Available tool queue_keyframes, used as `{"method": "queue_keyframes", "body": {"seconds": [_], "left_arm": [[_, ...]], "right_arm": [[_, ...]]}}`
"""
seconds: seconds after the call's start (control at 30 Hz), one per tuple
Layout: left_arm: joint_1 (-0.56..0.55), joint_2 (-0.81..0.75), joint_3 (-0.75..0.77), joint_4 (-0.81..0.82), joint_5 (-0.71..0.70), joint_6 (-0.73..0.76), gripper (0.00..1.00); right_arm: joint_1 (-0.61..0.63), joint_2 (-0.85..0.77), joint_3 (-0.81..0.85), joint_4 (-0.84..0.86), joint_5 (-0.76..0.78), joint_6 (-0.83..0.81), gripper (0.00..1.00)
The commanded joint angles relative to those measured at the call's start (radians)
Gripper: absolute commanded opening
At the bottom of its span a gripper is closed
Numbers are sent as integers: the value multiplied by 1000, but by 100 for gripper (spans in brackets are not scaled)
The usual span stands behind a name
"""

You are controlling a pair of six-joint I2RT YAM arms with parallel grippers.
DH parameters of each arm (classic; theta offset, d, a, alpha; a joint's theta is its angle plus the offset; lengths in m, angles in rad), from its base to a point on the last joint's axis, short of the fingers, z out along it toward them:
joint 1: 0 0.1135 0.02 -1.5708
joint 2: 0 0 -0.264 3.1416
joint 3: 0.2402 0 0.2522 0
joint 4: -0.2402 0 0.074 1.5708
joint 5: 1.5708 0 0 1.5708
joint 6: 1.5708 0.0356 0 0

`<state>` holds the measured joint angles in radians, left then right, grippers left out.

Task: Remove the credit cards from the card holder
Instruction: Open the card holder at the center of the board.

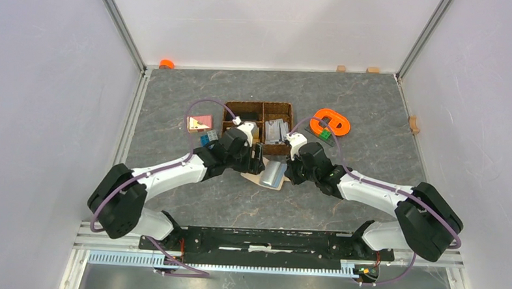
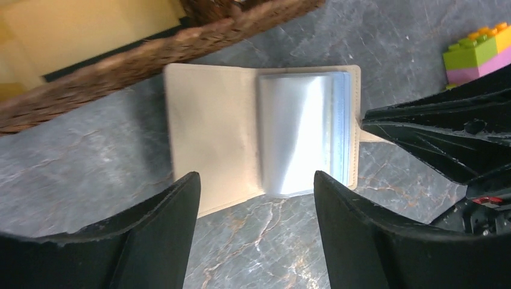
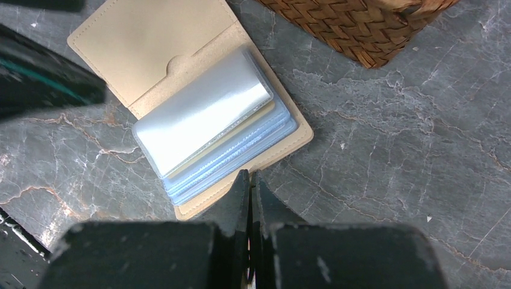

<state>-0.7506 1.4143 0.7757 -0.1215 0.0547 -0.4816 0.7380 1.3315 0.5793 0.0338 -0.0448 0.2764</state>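
card holder point(image 3: 150, 42): beige, lying open and flat on the grey table point(image 3: 410, 150), just near of the woven basket point(image 3: 355, 24), between the two claws.
inside: a stack of clear, pale blue-grey sleeves point(image 3: 205, 114) on its right half (a yellowish edge shows between two of them).
left gripper point(image 2: 256, 177): spread wide over the holder, holding nothing.
right gripper point(image 3: 248, 179): fingers pressed together at the holder's right edge, seemingly pinching the snap tab point(image 2: 372, 137).
hard to make out: glare whitens the top sleeve, so nothing inside it can be read; the tab's end is hidden under the right claw.
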Motion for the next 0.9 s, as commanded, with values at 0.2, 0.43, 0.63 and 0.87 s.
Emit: {"method": "queue_keyframes", "body": {"seconds": [0.2, 0.43, 0.63, 0.87], "left_arm": [[7, -185, -22, -28, -213, -25, 82], [8, -212, -60, 30, -198, -22, 82], [16, -167, -44, 21, -214, -25, 81], [78, -75, -40, 51, -192, -54, 78]], "right_arm": [[6, 33, 34, 32, -51, -40, 0], [18, 72, 58, 13, -22, -56, 0], [18, 116, 87, 23, 59, -52, 0], [15, 221, 173, 47, 153, -33, 0]]}}
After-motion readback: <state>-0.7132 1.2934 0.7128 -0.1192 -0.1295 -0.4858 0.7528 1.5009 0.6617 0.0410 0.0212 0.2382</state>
